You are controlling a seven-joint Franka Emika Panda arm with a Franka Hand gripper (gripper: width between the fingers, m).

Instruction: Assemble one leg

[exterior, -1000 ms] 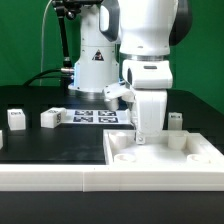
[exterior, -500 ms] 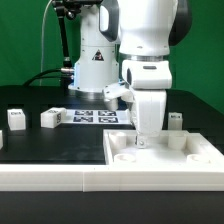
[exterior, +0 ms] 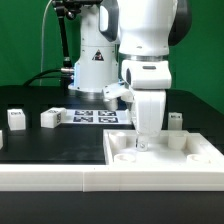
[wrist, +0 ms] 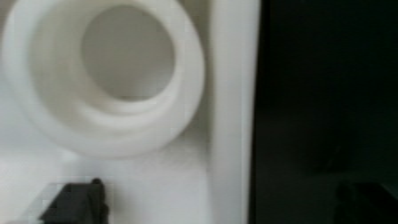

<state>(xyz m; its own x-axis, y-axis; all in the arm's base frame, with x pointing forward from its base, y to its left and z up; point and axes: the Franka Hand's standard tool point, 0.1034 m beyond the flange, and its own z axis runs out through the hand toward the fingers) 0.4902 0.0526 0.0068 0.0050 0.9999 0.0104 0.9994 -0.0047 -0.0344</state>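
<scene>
Exterior view: white rail runs along the front, nearest. Behind it, white panel lies flat on black tabletop. Gripper is down over the panel's back edge, fingertips spread wide, the panel's edge wall between them. Leg stands upright just behind the panel. Second leg and third leg sit well off to the panel's exterior-view left. Marker board lies beyond the panel. Green backdrop is farthest.

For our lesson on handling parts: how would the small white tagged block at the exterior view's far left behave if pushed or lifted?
The leg looks like rigid moulded plastic, so probably stiff and light. Standing upright on a small base, it might tip if pushed high, or slide on the table.
</scene>
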